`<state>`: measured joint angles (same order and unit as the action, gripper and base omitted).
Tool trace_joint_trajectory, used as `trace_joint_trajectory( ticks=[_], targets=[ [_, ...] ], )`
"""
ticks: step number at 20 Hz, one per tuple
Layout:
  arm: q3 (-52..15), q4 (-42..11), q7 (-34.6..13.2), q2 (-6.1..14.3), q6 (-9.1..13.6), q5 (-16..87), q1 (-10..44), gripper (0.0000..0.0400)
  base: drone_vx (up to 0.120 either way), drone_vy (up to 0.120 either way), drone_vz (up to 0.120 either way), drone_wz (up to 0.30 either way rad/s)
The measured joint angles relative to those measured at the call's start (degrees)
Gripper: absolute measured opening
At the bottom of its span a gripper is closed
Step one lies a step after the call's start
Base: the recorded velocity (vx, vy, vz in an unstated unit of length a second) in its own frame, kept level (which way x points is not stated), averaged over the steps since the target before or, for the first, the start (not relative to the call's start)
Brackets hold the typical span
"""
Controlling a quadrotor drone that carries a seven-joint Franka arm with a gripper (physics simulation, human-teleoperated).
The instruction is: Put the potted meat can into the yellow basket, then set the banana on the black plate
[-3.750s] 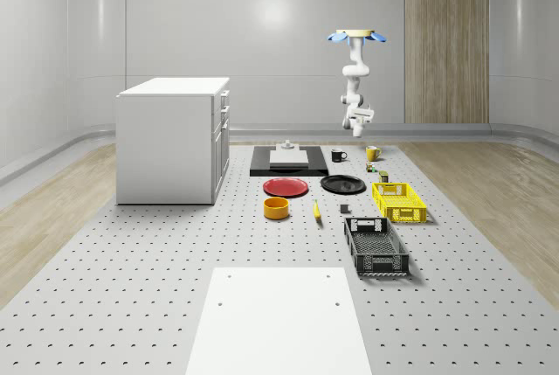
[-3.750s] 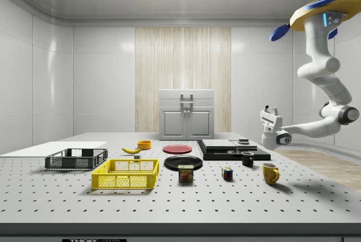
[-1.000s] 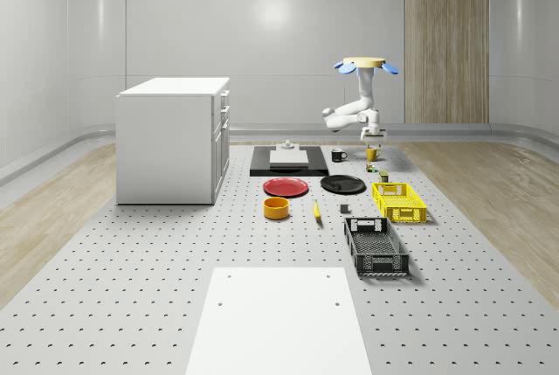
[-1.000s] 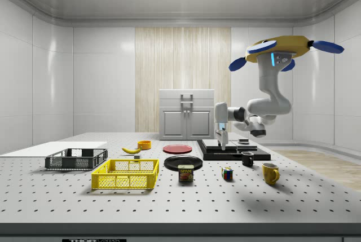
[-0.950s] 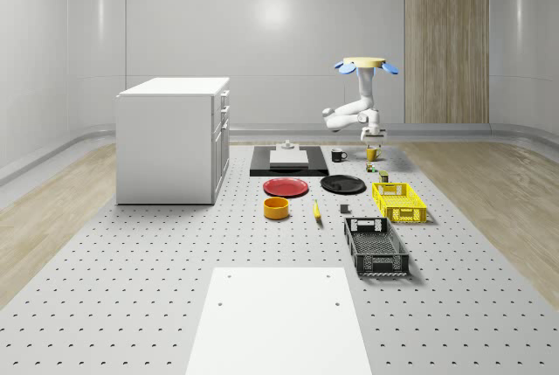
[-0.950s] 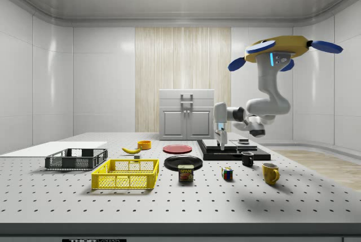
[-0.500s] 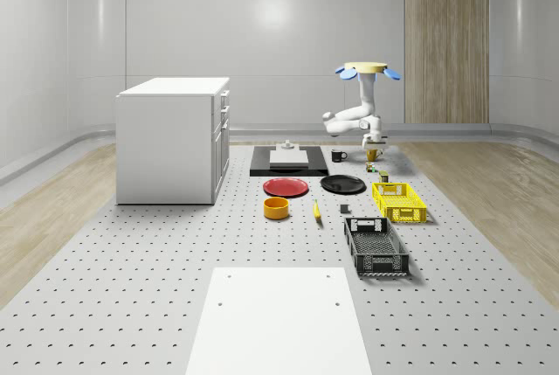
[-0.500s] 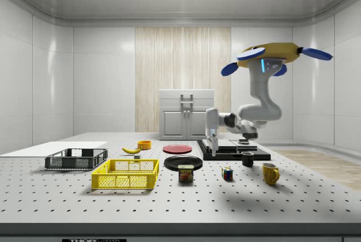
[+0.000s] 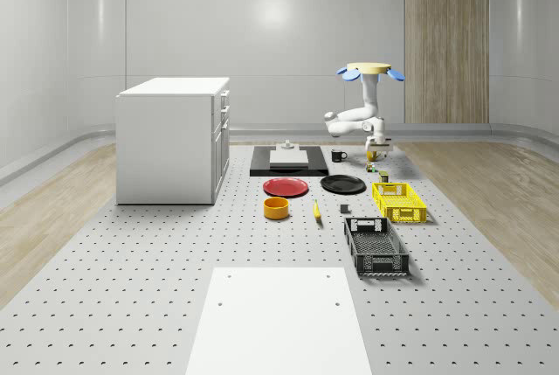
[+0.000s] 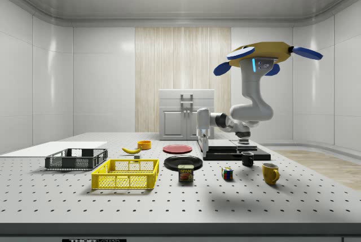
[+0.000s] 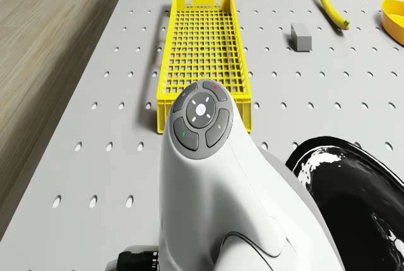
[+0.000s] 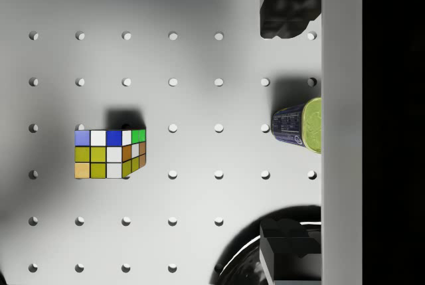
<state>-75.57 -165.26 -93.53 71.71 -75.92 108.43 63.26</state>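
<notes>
I hover the drone point(image 10: 259, 55) above the worktop point(image 10: 169, 202) near the black plate point(image 10: 183, 162), pincer point(image 12: 292, 129) open and empty. The potted meat can point(image 10: 185, 173) stands beside the yellow basket point(image 10: 125, 175). I should centre over it before descending.

The perforated table point(image 10: 169, 208) carries yellow basket point(image 10: 126, 174), potted meat can point(image 10: 185, 173) (perhaps a cube point(image 10: 227, 174) beside).

Yellow drone point(image 10: 260, 52) (blue rotors), glossy white arm point(image 10: 251, 98)
</notes>
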Motion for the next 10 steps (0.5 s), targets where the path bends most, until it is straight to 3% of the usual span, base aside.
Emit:
trace_joint_trajectory(
  ticks=[10],
  targets=[
    [-0.6, 0.1, -0.6, 2.3, -2.2, -1.1, 0.7, 0.0400, 0.120, 0.000, 0.000, 0.000]
  ],
)
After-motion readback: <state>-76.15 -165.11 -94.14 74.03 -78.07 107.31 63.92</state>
